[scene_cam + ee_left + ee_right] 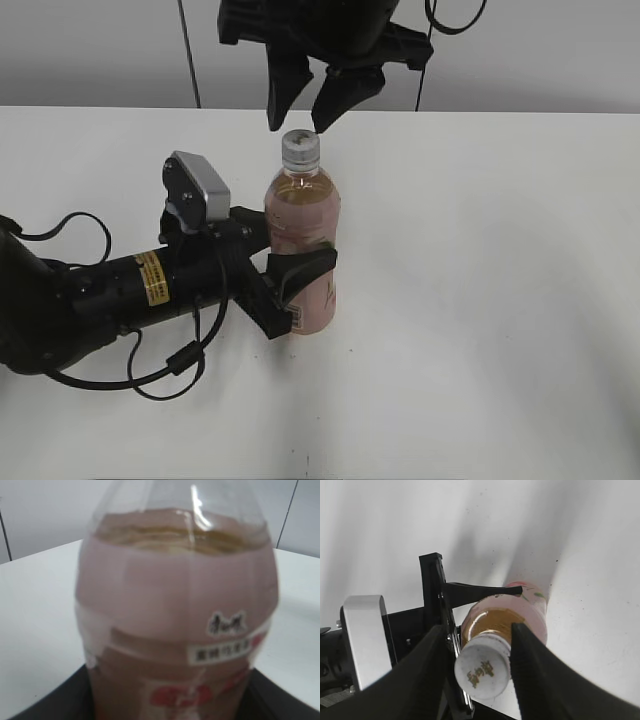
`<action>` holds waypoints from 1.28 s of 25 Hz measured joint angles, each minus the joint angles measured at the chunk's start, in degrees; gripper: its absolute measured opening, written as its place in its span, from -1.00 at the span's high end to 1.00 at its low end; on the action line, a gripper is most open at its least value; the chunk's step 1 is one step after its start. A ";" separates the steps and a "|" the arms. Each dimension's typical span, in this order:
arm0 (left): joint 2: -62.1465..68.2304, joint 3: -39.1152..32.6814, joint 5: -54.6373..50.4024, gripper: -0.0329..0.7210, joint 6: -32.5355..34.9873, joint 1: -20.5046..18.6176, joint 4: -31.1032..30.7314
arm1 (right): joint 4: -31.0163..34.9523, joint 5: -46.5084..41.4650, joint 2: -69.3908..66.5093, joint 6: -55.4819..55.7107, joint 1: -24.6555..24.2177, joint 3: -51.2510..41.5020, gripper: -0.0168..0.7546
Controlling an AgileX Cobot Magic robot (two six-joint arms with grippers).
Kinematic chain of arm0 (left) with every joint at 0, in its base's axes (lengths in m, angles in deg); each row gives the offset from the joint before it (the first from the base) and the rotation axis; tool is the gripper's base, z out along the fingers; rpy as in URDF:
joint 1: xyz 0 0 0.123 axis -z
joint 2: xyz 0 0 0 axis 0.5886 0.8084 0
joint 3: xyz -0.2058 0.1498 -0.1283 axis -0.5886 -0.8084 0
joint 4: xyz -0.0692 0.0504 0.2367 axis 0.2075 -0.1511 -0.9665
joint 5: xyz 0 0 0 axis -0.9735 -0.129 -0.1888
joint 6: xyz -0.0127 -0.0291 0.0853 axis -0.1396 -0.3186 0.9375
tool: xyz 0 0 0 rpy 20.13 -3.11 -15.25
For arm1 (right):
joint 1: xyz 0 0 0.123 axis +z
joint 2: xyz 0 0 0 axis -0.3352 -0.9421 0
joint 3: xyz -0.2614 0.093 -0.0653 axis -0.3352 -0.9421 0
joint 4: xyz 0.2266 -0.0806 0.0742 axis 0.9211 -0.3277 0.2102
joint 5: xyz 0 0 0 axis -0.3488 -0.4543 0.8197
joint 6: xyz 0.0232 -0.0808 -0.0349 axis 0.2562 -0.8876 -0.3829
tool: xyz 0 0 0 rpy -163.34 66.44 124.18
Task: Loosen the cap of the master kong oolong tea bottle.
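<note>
The master kong oolong tea bottle (302,245) stands upright on the bench (500,300), clamped in the left gripper (290,275). The right gripper (300,100) hovers above the cap (300,148), jaws apart; twisting remains.

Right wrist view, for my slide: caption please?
Open right end effector straddles the white cap while the left end effector grips the bottle.
</note>
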 joint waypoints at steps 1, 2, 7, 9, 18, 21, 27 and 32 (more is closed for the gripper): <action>0.00 0.00 0.00 -0.10 0.00 0.00 -0.05 | 0.00 0.00 0.00 0.00 0.00 0.00 0.12; 0.00 0.00 0.00 -0.10 0.00 0.00 -0.05 | 0.00 0.00 0.00 0.00 0.00 0.02 0.12; 0.00 0.00 0.00 -0.10 0.00 0.00 -0.05 | 0.00 0.00 0.00 0.00 0.00 0.02 0.12; 0.00 0.00 0.00 -0.10 0.00 0.00 -0.05 | 0.00 0.00 0.00 0.00 0.00 0.02 0.12; 0.00 0.00 0.00 -0.10 0.00 0.00 -0.05 | 0.00 0.05 0.87 0.00 0.19 -2.39 0.12; 0.00 0.00 0.00 -0.10 0.00 0.00 -0.05 | 0.45 0.15 1.00 0.00 0.19 -3.79 0.12; 0.00 0.00 0.00 -0.10 0.00 0.00 -0.05 | 0.82 0.21 1.00 -0.05 0.19 -4.01 0.12; 0.00 0.00 0.00 -0.10 0.00 0.00 -0.05 | 0.76 0.21 1.00 -0.84 0.19 -4.01 0.20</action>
